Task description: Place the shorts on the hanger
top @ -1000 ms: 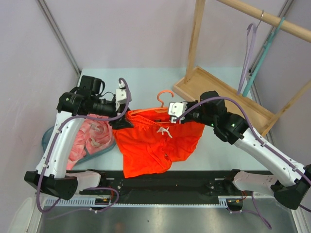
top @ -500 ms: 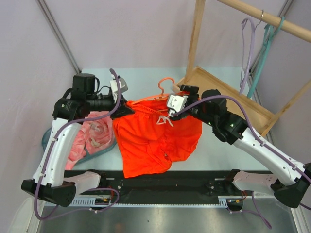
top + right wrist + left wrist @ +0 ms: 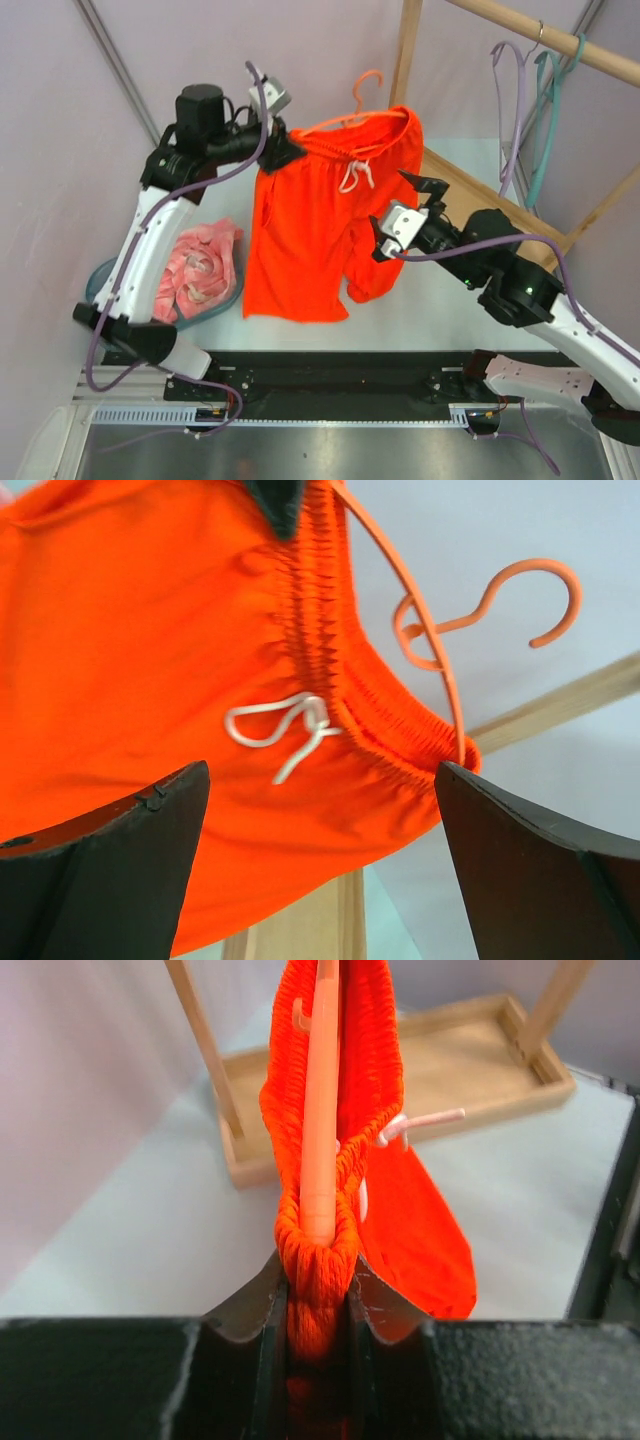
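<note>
Pale table, lilac walls, wooden rack, left gripper clamped on shorts stretched over hanger, right gripper wide open, empty

No lettering, label, brand name, number or sign can be read in any of the views. The only marking is a row of fine ticks on the pale ruled strip just in front of the black rail. They are too small to show any figures.
</note>
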Action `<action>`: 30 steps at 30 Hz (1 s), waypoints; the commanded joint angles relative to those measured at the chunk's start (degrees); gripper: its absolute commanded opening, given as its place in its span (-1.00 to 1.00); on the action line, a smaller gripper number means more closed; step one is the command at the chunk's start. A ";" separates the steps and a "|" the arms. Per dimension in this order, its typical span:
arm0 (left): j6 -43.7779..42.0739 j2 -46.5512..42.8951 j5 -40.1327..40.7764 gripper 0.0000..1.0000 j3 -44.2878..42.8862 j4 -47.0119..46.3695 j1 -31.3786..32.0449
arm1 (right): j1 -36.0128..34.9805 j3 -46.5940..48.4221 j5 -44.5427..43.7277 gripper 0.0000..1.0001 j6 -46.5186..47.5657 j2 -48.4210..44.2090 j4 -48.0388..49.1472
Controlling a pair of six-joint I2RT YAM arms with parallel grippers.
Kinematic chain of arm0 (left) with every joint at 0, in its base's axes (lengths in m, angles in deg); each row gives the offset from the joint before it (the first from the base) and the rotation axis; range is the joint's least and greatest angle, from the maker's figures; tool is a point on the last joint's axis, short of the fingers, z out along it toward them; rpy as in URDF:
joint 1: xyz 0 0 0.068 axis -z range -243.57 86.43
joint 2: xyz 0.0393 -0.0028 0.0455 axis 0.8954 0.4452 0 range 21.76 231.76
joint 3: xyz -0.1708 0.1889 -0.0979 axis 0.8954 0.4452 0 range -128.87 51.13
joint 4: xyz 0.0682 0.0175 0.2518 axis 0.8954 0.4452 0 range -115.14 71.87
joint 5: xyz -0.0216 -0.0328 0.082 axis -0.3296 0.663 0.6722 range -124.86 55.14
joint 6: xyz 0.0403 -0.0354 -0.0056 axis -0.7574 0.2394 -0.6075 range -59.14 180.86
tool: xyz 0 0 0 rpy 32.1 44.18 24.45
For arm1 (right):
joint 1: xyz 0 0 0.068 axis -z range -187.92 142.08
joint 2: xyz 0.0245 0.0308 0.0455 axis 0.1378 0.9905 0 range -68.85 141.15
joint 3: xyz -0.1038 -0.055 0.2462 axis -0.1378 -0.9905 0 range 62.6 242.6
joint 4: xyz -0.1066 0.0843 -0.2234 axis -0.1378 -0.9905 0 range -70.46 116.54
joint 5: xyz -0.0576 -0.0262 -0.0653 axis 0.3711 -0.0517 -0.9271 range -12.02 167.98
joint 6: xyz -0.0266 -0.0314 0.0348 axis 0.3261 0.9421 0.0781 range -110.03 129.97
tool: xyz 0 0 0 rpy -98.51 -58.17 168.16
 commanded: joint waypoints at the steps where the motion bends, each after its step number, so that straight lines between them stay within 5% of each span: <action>1: 6.24 7.53 4.45 -1.00 -17.07 -11.48 3.30 | -0.32 2.51 -5.72 1.00 -0.77 -3.02 -2.73; 7: 10.37 22.12 7.52 -0.99 -36.88 -13.32 8.67 | 0.21 3.47 -10.02 0.98 4.94 -4.61 -0.55; 9: 11.08 22.14 7.70 -1.00 -36.30 -14.81 9.46 | 0.21 3.91 -12.57 0.81 10.47 -3.30 4.53; 16: 10.47 13.97 8.49 -1.00 -22.96 -18.25 9.72 | 2.49 5.85 -18.19 0.18 28.58 6.70 23.53; 30: 8.27 -5.54 5.24 -0.99 6.24 -30.55 9.64 | 1.62 11.39 -22.69 0.04 38.00 18.86 28.56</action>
